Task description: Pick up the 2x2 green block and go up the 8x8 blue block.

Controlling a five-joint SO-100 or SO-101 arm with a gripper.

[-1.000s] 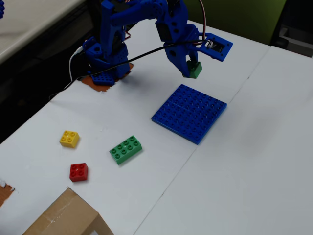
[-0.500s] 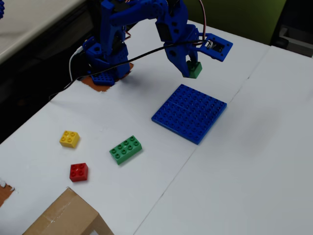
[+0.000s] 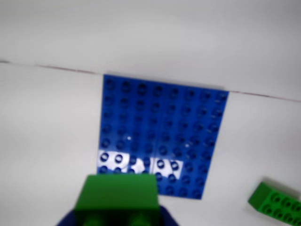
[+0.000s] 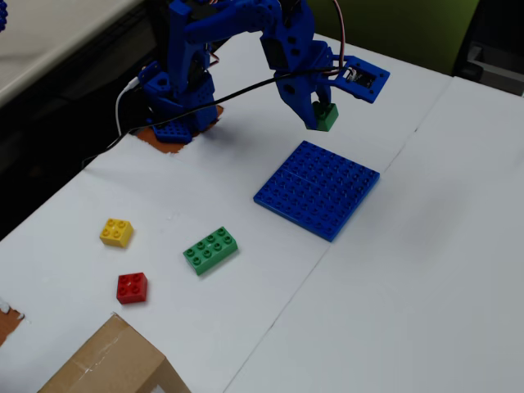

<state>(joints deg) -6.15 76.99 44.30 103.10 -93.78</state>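
Right now the blue two-finger gripper (image 4: pixel 321 116) hangs in the air clamped on the small square green 2x2 brick (image 4: pixel 327 117), with the large flat blue studded baseplate (image 4: pixel 318 188) lying at six o'clock, just below it in the fixed view.

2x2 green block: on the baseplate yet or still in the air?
In the air. The gripper holds the 2x2 green block above the table, beyond the 8x8 blue block.

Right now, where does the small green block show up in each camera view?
Wrist view: 2x2 green block at bottom centre, held in the pincer.
Fixed view: block upper centre, held above the table.
Shared landmark: the 8x8 blue block lying just in front of it.
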